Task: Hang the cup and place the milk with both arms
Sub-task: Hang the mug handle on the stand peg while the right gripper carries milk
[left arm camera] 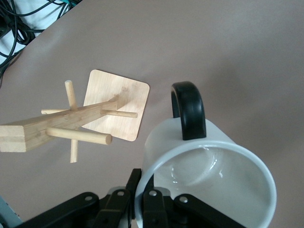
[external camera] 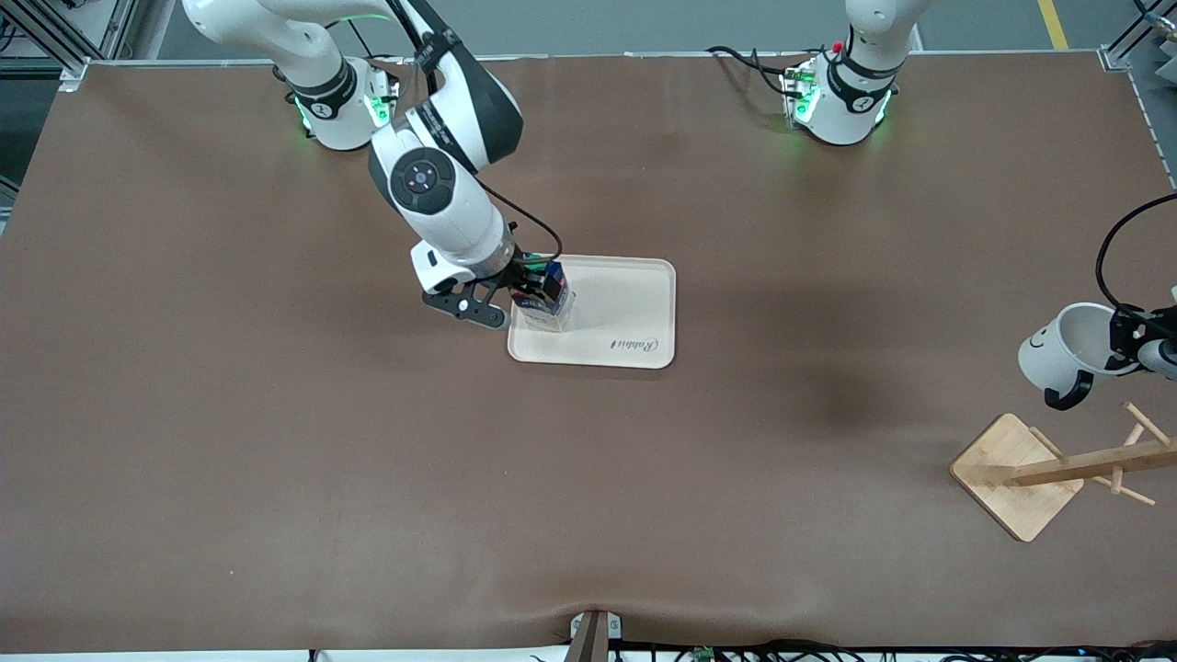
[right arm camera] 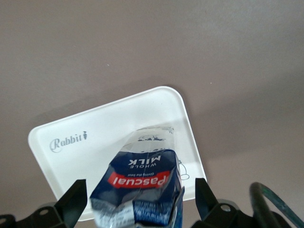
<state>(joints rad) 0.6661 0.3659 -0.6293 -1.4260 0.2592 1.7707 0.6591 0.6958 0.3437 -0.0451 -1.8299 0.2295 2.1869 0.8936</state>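
The milk (external camera: 553,296), a dark blue carton with a red-and-white label, stands on the white tray (external camera: 634,317) in the part toward the right arm's end. My right gripper (external camera: 526,291) is open around it; in the right wrist view the fingers (right arm camera: 72,203) stand apart on either side of the milk (right arm camera: 140,183). My left gripper (external camera: 1127,338) is shut on the rim of the white cup (external camera: 1067,354), held in the air beside the wooden rack (external camera: 1094,464). In the left wrist view the cup (left arm camera: 209,185) has its black handle (left arm camera: 188,110) toward the rack (left arm camera: 71,126).
The rack's square wooden base (external camera: 1016,475) sits near the left arm's end of the table, nearer the front camera than the tray. Its pegs (left arm camera: 80,136) stick out from the post. The brown table (external camera: 276,441) spreads around both.
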